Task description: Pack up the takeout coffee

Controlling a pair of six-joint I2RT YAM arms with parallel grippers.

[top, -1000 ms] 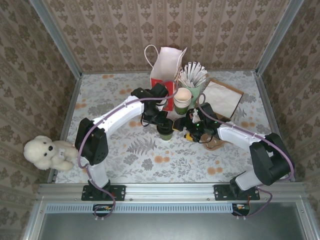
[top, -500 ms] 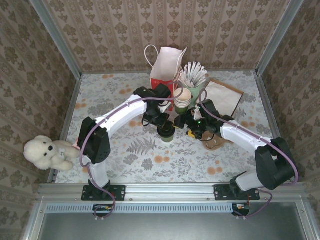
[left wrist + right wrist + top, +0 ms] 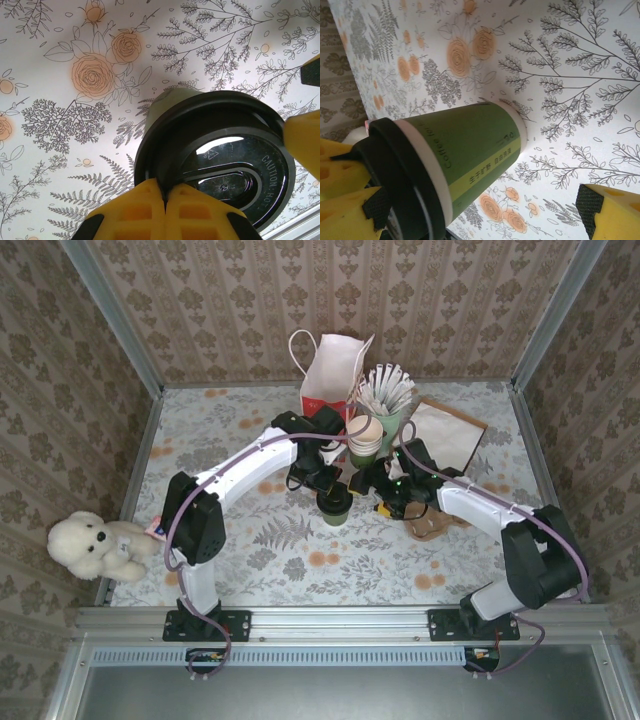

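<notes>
Two grippers at one upright takeout coffee (image 3: pixel 334 506): left gripper (image 3: pixel 165 192) shut, tips against lid (image 3: pixel 220 165) rim; right gripper (image 3: pixel 374 489) wide, flanking it from the right, better placed for grasping.

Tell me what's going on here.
Both arms are working on the takeout coffee, which stands upright on the table in front of the red-and-white paper bag. The left gripper has its jaws shut at the rim of the black lid. The right gripper is open, with the cup just beyond its fingers. The coffee is not yet in the bag.
</notes>
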